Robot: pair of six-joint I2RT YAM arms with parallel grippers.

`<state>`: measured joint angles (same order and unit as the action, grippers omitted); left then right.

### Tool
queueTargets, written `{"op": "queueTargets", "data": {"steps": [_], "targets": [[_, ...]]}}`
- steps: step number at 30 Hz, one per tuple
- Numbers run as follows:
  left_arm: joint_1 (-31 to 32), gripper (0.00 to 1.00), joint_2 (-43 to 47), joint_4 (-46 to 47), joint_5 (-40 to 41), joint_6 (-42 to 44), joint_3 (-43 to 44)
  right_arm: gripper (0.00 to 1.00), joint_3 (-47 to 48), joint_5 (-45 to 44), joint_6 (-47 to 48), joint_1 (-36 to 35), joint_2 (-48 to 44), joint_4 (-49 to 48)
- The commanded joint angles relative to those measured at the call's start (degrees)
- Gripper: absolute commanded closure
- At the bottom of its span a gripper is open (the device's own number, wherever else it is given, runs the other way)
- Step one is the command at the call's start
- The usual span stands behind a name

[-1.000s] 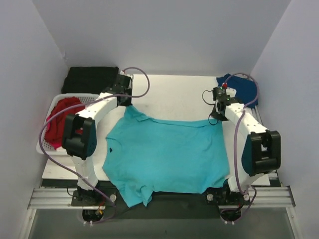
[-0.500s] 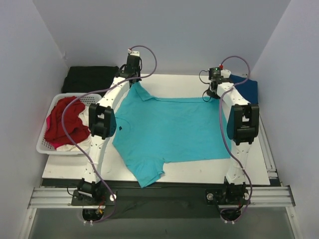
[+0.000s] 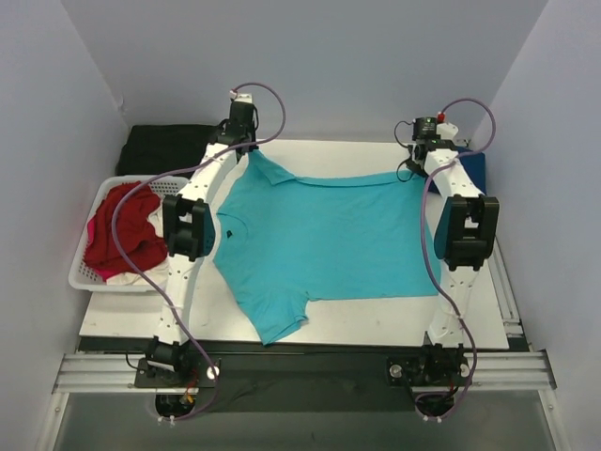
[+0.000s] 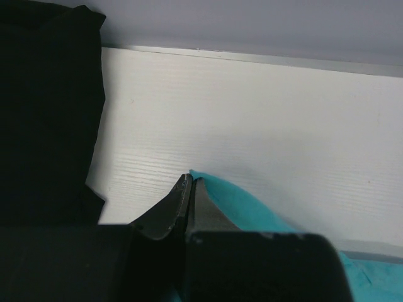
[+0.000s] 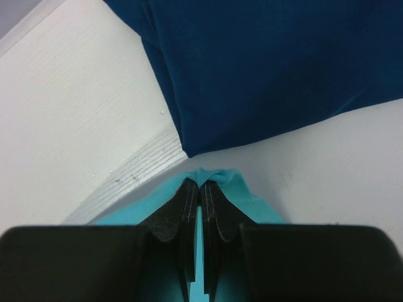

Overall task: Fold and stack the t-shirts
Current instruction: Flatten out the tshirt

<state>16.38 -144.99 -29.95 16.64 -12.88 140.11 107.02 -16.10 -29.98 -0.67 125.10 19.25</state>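
Along the far edge of the white table point(image 3: 394, 324), the left gripper point(image 4: 191, 180) and right gripper point(image 5: 200, 185) are each clamped on a corner of the turquoise t-shirt point(image 3: 329, 235), which spreads from both toward the near edge (neck left, hem right).

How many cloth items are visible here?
5: teal shirt spread mid-table; red shirt and white cloth in the basket at left; navy shirt far right; black cloth far left. More may hide in the basket.

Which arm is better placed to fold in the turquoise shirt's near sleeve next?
Left, probably. The sleeve lies on the left arm's side, near its base; the right gripper pinches the turquoise shirt at its far right corner. The left gripper must release its corner first.
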Motion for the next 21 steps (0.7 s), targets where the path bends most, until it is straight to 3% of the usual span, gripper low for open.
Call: {"op": "queueTargets", "data": {"steps": [1,8,21], "targets": [[-0.82,1.00,3.13,1.39,-1.17,-0.91,0.16,1.00,2.49,-1.13,-2.10,0.49,0.23,1.67],[-1.18,1.00,7.70,0.95,-5.30,-1.62,-4.41,1.00,4.42,2.82,-3.95,4.27,1.20,1.59],[-1.00,1.00,20.18,-0.01,-9.25,-3.72,-14.69,1.00,2.76,7.48,-2.98,4.62,-0.47,0.97]]}}
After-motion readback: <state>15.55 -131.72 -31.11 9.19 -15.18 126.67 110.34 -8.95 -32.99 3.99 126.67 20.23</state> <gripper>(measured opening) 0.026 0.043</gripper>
